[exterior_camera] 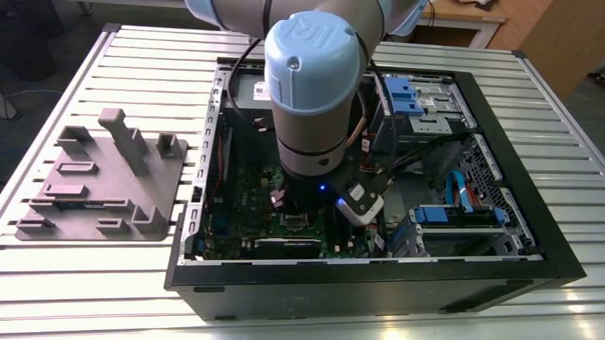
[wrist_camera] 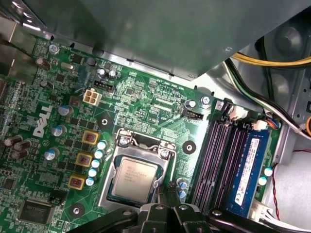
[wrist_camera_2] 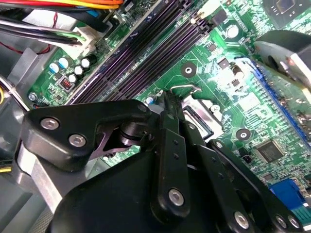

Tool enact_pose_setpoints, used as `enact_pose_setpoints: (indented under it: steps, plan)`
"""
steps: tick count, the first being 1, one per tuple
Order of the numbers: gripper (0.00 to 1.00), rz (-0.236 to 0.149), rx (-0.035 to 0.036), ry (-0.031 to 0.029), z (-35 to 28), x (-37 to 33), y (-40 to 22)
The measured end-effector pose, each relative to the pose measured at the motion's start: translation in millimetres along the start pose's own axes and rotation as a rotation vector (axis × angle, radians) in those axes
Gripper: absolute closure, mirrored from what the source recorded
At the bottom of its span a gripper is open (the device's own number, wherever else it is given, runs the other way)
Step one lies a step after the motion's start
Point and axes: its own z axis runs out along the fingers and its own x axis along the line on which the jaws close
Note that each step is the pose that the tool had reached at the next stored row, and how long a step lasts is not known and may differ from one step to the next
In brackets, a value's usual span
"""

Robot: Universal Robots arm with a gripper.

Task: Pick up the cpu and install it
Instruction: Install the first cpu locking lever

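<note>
Cpu (wrist_camera: 135, 178) sits flat in its socket on the green motherboard (wrist_camera: 160, 107), not held by anything. It is a small thin square with a silvery-beige metal top carrying some dark print in the middle, and a pale rim shows round the edge. A silver socket frame (wrist_camera: 108, 182) borders it on all sides, with two screws on one bar of the frame. In the first wrist view the pincer (wrist_camera: 170, 188) is just beside the chip, over the frame edge on the side facing the black memory slots (wrist_camera: 221, 155); cannot tell if it touches the frame. The pincer looks clenched, tips together, grasping nothing. The second wrist view has its black linkage in front, tips (wrist_camera_2: 165, 99) meeting near the frame and a bent wire lever (wrist_camera_2: 187, 89). One blue memory stick (wrist_camera: 248, 167) with a white label stands in the slot farthest from the socket. In the exterior view the arm (exterior_camera: 317, 92) reaches down into an open black computer case (exterior_camera: 378, 283) lying on a slatted metal counter (exterior_camera: 142, 64). A grey plastic tray (exterior_camera: 95, 184) lies on the counter, just beside the case on the exterior view's left.
</note>
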Motion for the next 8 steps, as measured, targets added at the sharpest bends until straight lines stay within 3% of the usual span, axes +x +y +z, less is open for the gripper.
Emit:
enact_pose_setpoints:
  steps: [8]
  plan:
    - [0.9, 0.0, 0.0001, 0.0, 0.2, 2.0, -6.4]
